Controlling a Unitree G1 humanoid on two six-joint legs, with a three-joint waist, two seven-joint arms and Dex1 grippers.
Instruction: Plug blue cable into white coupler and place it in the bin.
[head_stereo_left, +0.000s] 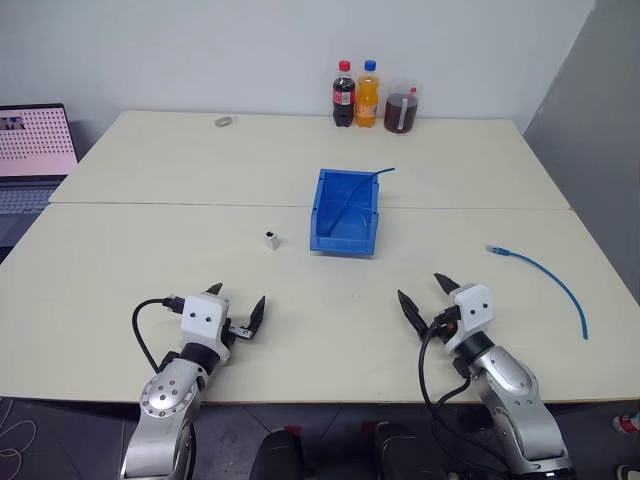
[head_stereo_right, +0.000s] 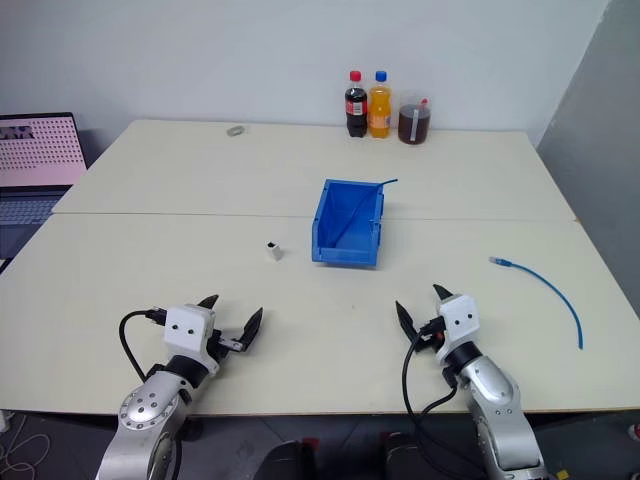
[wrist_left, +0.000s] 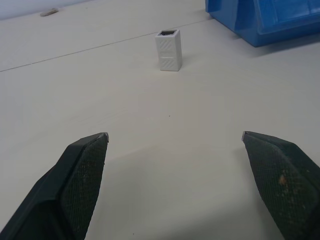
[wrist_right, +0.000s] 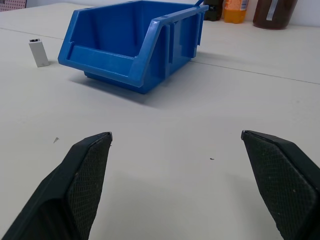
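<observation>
My left claw (head_stereo_left: 236, 310) hovers low over the near edge of the worktop (head_stereo_left: 150, 260), fingers spread wide and holding nothing. My right claw (head_stereo_left: 424, 295) matches it on the other side, equally wide and empty. Beyond the left claw the white coupler (head_stereo_left: 271, 239) stands upright, socket facing up, just left of the bin (head_stereo_left: 345, 212). The bin sits at the worktop's centre with a darker blue cable (head_stereo_left: 362, 190) leaning in it. The blue cable (head_stereo_left: 548, 275) lies curved on the worktop, well to the right of my right claw. Two bottles (head_stereo_left: 372, 97) and a jug stand at the far edge.
</observation>
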